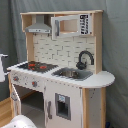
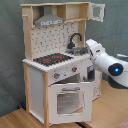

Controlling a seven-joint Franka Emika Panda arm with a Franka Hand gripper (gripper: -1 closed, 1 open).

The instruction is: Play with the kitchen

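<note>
You have a light wooden plank floor [image 2: 20, 119] as the only support here, showing along the bottom in the second exterior view and at the lower left corner in the first exterior view. Standing directly on it: the tall white and light-wood toy play kitchen [image 2: 55, 75], upright. You can see its side panel meeting the planks at the second exterior view's left.

The kitchen [image 1: 62, 75] [image 2: 62, 65] stands upright on the wooden floor before a grey curtain. It is white with light-wood sides. On its counter I see a black stovetop [image 1: 34, 65] [image 2: 52, 59] with red rings, and next to it a sink [image 1: 72, 74] with a curved black faucet [image 1: 85, 59] [image 2: 75, 40]. A grey hood [image 1: 39, 27] [image 2: 49, 20] hangs above the stovetop. In the second exterior view the windowed oven door [image 2: 69, 100] is swung partly open.
</note>
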